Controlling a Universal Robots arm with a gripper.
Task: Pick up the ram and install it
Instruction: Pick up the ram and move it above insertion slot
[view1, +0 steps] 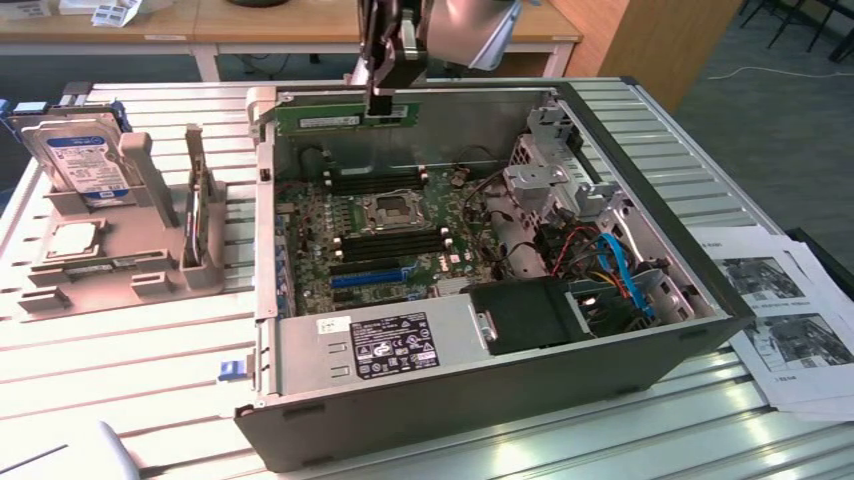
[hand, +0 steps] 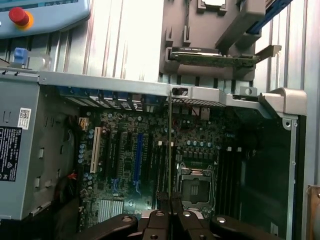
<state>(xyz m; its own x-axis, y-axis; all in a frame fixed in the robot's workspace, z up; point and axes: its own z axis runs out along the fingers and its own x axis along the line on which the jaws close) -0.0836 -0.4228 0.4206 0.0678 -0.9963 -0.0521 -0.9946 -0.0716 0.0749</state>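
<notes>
Clamping long, slim green ram (view1: 327, 119)

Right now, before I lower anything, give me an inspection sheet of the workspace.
Surface: slatted metal table, open computer case lying on it.
Job's things: ram held level over the case's far part, above the motherboard; not seated.
Clutter: hard drive upright in a grey holder at the exterior view's left; printed sheets at its right.
Grippers: gripper shut on the ram.
Cables: red, blue and yellow wires inside the case, apart from the ram.
Surroundings: wooden desks behind; red-buttoned pendant at the exterior view's bottom left.
</notes>
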